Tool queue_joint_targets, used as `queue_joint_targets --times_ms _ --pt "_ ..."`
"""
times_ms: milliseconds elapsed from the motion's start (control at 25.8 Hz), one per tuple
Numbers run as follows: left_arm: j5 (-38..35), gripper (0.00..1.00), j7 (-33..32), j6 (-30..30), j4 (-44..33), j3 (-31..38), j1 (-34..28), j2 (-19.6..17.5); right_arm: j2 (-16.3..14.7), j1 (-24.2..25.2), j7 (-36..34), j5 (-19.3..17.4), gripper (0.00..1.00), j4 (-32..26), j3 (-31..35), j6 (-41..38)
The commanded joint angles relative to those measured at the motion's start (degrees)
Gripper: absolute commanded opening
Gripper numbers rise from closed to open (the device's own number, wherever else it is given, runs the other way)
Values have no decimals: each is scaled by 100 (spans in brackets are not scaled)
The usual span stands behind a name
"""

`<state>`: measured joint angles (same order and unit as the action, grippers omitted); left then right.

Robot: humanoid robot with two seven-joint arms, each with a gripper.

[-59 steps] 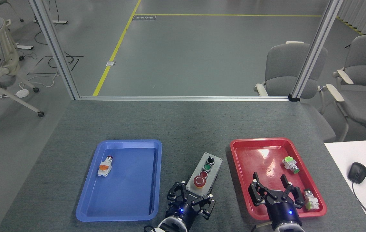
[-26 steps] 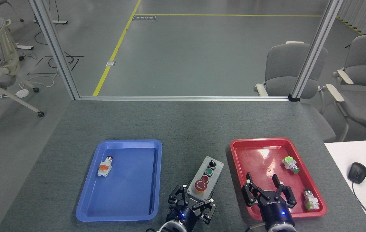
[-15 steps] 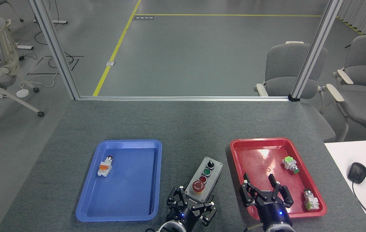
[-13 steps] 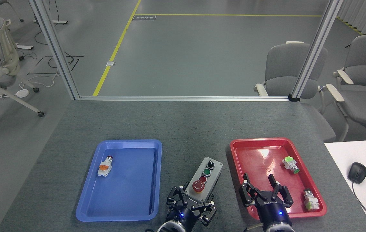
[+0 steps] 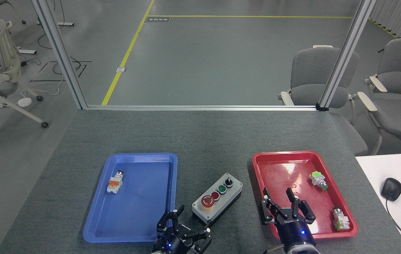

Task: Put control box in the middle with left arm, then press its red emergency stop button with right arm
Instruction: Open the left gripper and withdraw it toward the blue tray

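Two black multi-finger grippers reaching in from the near edge, fingers spread and grasping nothing. Lying on the grey table (image 5: 200, 141) between the blue tray (image 5: 94, 225) and the red tray (image 5: 258, 176), just ahead and right of the left gripper (image 5: 183, 229) fingers, touching none: the control box (image 5: 218, 201), red emergency stop button (image 5: 207, 201) nearest them. Hovering over the red tray's near-left corner, beside the box: the right gripper (image 5: 285, 208).

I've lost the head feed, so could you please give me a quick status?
Left gripper open, off the control box. Right gripper open over the red tray. Box lies between trays; emergency stop button unobstructed.
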<state>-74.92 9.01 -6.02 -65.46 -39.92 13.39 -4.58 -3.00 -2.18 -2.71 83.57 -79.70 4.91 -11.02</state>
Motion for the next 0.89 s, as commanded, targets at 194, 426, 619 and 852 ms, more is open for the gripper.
queue_joint_targets --times_ms 194,426,619,852 --pt "4 99 5 945 -889 1514 -618 -719 1 33 16 28 58 -10 -34 -146" --pt "4 99 5 1859 -1513 3421 -1084 -737 10 33 24 80 22 -54 -52 -595" --pt "188 99 75 1947 -1584 4511 -1120 -658 54 33 33 265 0 -177 -263 -920" --pt "531 98 49 1437 -1592 4687 -1040 -667 106 -187 156 318 0 -169 -957 -814"
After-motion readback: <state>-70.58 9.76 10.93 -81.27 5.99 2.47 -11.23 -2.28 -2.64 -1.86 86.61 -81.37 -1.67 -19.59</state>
